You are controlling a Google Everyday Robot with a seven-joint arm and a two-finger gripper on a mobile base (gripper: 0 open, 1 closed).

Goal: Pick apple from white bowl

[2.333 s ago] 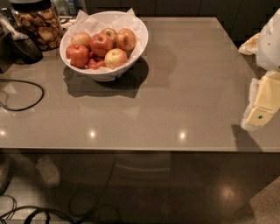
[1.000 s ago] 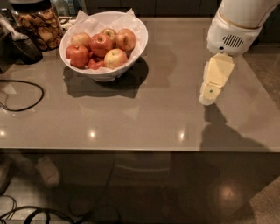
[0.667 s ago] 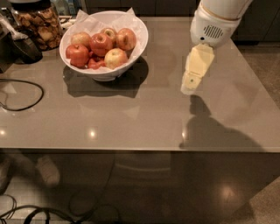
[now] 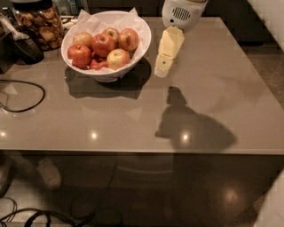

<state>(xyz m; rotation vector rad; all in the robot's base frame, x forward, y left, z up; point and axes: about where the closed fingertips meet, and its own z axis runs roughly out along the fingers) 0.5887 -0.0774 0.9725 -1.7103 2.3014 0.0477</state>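
Observation:
The white bowl (image 4: 108, 73) with a crumpled white paper lining stands at the table's back left. It holds several apples. The pale yellow-gold apple (image 4: 118, 58) with a light red blush lies at the bowl's front right, beside deeper red ones (image 4: 79, 55). My gripper (image 4: 163, 71), cream-coloured below a white wrist housing (image 4: 182, 13), hangs above the table just right of the bowl's rim. It holds nothing that I can see.
A glass jar of brown snacks (image 4: 41, 24) stands at the back left next to a dark object (image 4: 26, 48). A black cable (image 4: 23, 95) loops on the table's left side. The grey table's front edge (image 4: 142, 150) runs across the middle; floor lies below.
My gripper has moved left across the table from the right edge to a spot just right of the bowl. The bowl and apples have not moved.

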